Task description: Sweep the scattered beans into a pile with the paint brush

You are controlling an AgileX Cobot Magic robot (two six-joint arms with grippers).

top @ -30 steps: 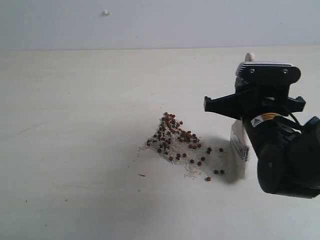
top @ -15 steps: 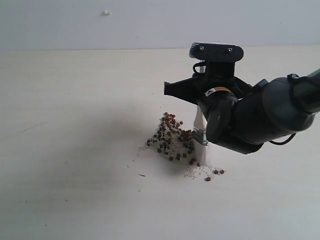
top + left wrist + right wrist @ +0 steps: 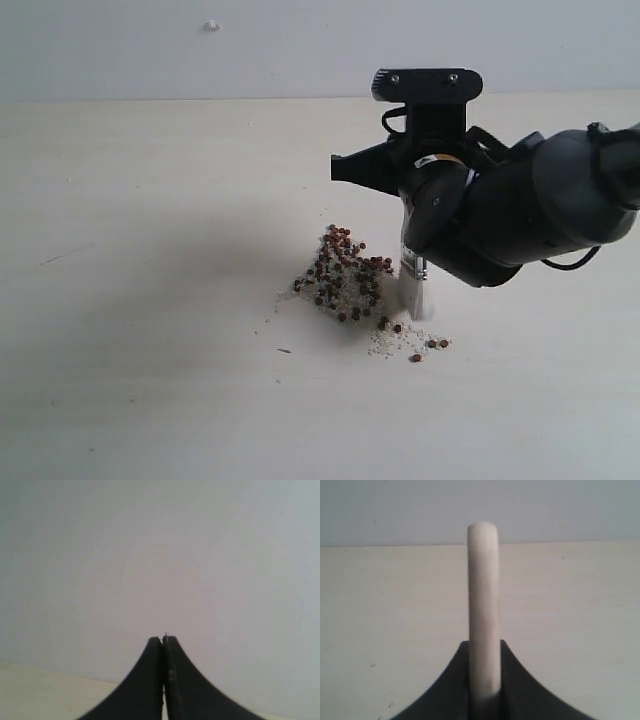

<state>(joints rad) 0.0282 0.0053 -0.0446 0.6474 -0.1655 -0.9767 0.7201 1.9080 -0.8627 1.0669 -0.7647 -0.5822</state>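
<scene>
With the right gripper jaws clamped on the paint brush, whose bristles rest at 4 o'clock of the pile, it should press lightly and draw the stray beans toward 10 o'clock.

At centre right, the black robot arm hides most of the cream-handled flat paint brush; its whitish bristles look blurred.

The right gripper swept the paint brush leftward from well to the right, pushing outlying beans in against the right edge of the pile.
</scene>
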